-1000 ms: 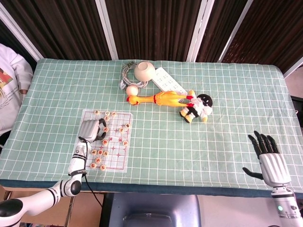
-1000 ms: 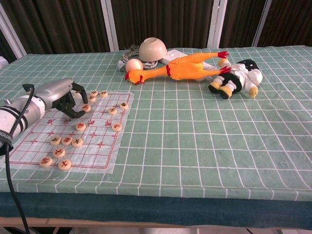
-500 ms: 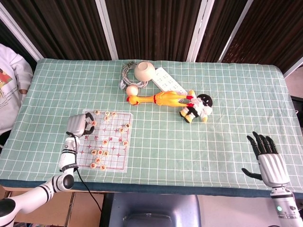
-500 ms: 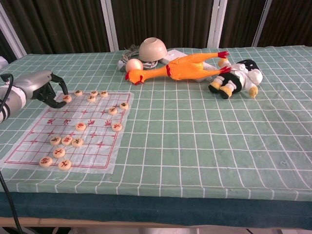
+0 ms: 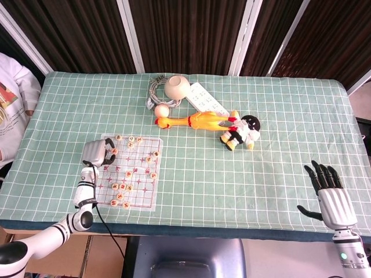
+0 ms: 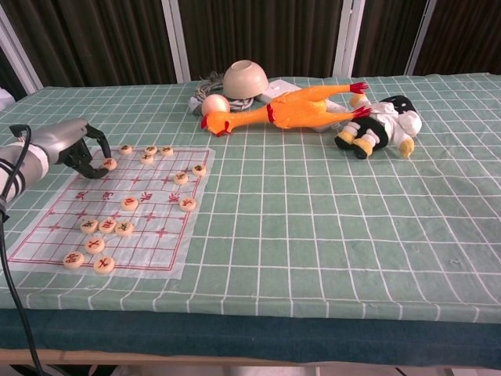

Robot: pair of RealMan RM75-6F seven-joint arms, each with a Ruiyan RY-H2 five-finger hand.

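My left hand hovers at the far left corner of the paper chess board, fingers curled in. It pinches a round wooden chess piece low over the board. Several more pieces lie scattered on the grid. My right hand rests at the table's near right edge, fingers spread and holding nothing; the chest view does not show it.
At the back centre are an upturned bowl, a coiled cable, a power strip and a small ball. A rubber chicken and a small doll lie mid-table. A person in white sits at left.
My left hand has carried a chess piece from the board's middle left to its far left corner, then sunk slightly. My right hand has barely shifted.
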